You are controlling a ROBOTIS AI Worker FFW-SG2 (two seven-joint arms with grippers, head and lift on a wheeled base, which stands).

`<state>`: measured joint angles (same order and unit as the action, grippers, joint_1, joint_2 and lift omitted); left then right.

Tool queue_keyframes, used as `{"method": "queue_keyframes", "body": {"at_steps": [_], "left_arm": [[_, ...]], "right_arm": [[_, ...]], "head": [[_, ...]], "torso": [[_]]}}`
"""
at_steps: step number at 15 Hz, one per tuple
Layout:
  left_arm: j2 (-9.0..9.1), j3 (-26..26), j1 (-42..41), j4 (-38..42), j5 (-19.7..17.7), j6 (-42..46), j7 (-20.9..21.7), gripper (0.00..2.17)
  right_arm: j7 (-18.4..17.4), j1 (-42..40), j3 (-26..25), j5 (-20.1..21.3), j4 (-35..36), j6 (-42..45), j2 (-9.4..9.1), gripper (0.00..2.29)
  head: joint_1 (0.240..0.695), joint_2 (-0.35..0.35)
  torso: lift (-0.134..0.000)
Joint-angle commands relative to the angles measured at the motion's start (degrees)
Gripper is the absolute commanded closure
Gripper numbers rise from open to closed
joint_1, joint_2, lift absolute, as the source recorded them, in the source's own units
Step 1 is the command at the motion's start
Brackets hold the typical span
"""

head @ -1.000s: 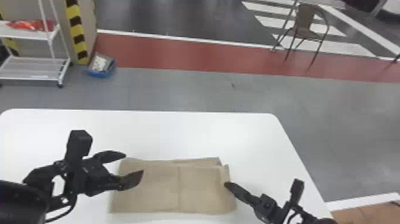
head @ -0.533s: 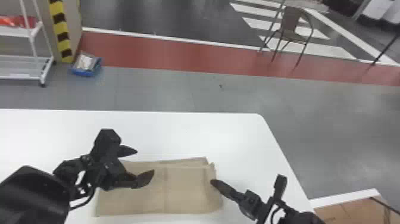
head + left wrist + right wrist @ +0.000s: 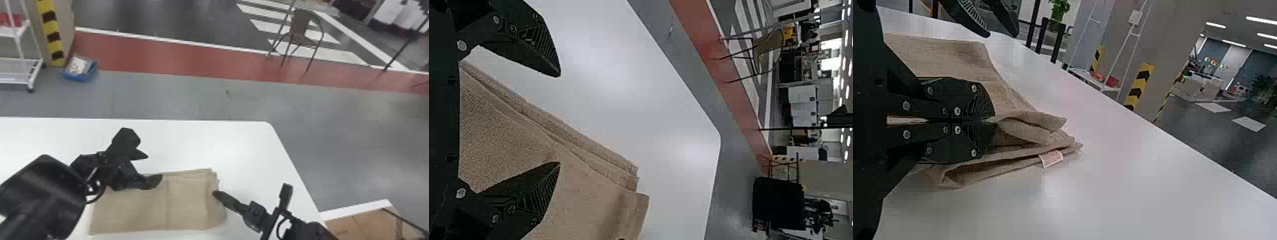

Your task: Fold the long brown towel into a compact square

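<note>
Folding seems midway: the right tool (image 3: 993,120), clamped on the towel's (image 3: 188,204) end toward the tabletop's (image 3: 204,143) right edge, should next double it leftward, the left tool (image 3: 154,167) being spread apart.

One brown towel (image 3: 188,201), one small label (image 3: 1051,158) on it. One white table (image 3: 223,140). One left gripper (image 3: 154,167), one right gripper (image 3: 217,194), two black fingers (image 3: 529,45) on each. In head view: one chair (image 3: 300,24), one white rack (image 3: 12,79), one blue bin (image 3: 78,76), one striped post (image 3: 52,35).
</note>
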<state>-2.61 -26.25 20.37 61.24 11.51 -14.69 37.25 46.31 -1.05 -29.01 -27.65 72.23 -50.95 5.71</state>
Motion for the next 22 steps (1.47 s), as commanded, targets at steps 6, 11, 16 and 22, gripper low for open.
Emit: {"method": "queue_keyframes", "body": {"at_steps": [6, 11, 16, 22], "left_arm": [[-0.11, 0.2, 1.2, -2.4, 6.2, -5.3, 0.5, 0.42], [-0.02, 0.1, 1.3, -4.6, 8.4, -5.1, 0.3, 0.61], [-0.11, 0.1, 1.3, -5.4, 10.3, -4.8, 0.1, 0.71], [0.06, 0.0, 1.8, -6.8, 11.8, -4.6, -1.0, 0.71]], "right_arm": [[0.2, 0.8, 3.9, 0.1, 0.5, 0.0, -0.09, 1.11], [0.5, 0.7, 4.5, -0.1, 0.6, -0.3, -0.18, 1.11], [0.6, 0.5, 4.4, -0.9, 1.4, -1.4, -0.18, 1.11], [0.6, 0.3, 4.8, -1.2, 1.7, -1.7, -0.18, 1.12]], "head": [[0.695, -0.274], [0.695, -0.253], [0.695, -0.241], [0.695, -0.227]], "torso": [[0.000], [0.000], [0.000], [0.000]]}}
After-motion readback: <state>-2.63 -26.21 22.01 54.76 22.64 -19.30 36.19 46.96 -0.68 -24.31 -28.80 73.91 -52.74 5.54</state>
